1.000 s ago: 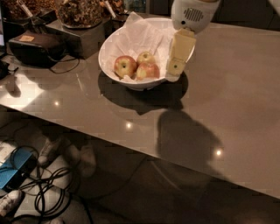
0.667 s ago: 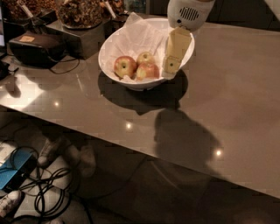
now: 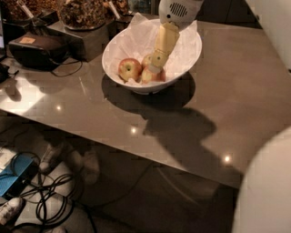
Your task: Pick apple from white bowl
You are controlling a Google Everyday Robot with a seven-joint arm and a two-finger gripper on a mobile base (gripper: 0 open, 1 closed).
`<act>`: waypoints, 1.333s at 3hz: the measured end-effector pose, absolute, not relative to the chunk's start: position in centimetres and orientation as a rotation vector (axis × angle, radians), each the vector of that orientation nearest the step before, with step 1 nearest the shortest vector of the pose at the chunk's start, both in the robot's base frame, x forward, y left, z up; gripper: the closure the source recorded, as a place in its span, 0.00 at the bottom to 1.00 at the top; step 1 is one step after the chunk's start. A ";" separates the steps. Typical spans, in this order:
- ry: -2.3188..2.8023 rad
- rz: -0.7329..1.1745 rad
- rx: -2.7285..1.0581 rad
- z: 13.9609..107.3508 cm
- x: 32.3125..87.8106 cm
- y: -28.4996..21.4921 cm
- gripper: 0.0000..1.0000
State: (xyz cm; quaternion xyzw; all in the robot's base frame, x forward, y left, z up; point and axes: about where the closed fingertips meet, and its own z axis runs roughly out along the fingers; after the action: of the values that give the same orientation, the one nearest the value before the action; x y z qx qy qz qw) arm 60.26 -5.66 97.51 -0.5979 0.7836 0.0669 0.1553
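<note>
The white bowl [image 3: 185,62], lined with crumpled white paper [image 3: 136,40], stands on the grey table at the back centre. Inside it lie red-yellow apples: one on the left [image 3: 129,69] and two close together on the right [image 3: 154,75]. My gripper [image 3: 153,63] reaches down over the bowl from the white wrist at the top. Its yellowish tip is above the right-hand apples and hides part of them.
Dark containers of dried food [image 3: 84,13] stand at the back left, next to a black device [image 3: 38,48] with a cable. The table's front edge [image 3: 136,152] runs diagonally. Cables [image 3: 50,200] lie on the floor below. A white robot part [image 3: 268,191] fills the lower right.
My gripper has moved left from the bowl's right rim to over the bowl, above the right-hand apples. The apples have not moved.
</note>
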 end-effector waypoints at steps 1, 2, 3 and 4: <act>2.280 0.257 -1.670 96.5 62.7 -3.6 0.00; 2.346 0.260 -1.613 95.4 64.4 -2.9 0.07; 2.410 0.265 -1.560 94.2 65.2 -3.1 0.08; 2.463 0.286 -1.517 93.0 65.5 -3.7 0.07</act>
State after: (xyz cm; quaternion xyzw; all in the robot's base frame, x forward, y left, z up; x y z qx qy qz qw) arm 65.46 -3.72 93.02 -0.5182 0.8416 0.0977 0.1171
